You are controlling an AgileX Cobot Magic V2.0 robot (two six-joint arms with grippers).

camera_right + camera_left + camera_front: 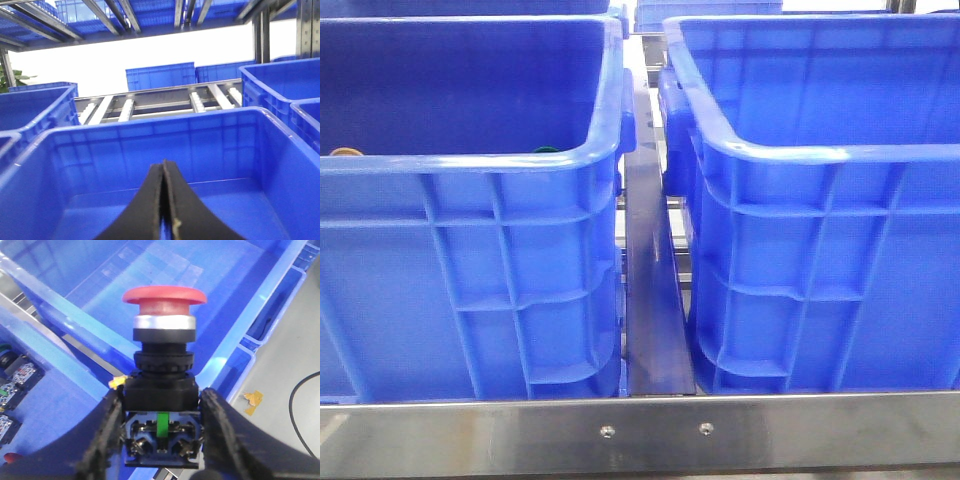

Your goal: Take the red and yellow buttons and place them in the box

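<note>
The red button [164, 296], a domed red cap on a black body, is upright in my left gripper [161, 401], whose black fingers [107, 425] are shut on its body. It hangs over the rim between two blue boxes, with the bare inside of one box [150, 275] behind it. A sliver of a yellow-orange cap [342, 151] peeks over the near rim of the left box [470, 170] in the front view. My right gripper [164, 169] is shut on nothing, up above the rim of a blue box [240, 150]. Neither gripper shows in the front view.
A green cap [545, 150] also peeks over the left box's rim. Several more button bodies [17, 377] lie in the box beside my left gripper. The right box [820, 160] stands across a metal rail [650, 290]. More blue crates [160, 77] and a roller conveyor [150, 102] lie beyond.
</note>
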